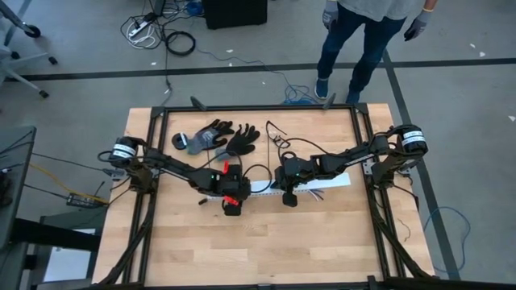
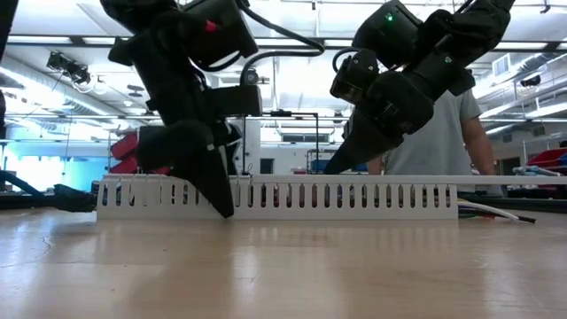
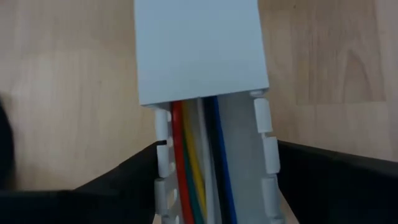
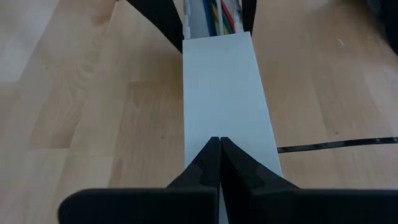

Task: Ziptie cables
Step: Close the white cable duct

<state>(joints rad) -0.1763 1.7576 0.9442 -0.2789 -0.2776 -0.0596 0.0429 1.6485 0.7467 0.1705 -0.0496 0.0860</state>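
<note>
White slotted duct (image 3: 211, 155) holding cables (image 3: 198, 168); no writing legible.

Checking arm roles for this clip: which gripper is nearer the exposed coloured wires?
Left. The left gripper straddles the open duct end where the wires show; the right gripper, shut, presses the white cover farther along.
</note>
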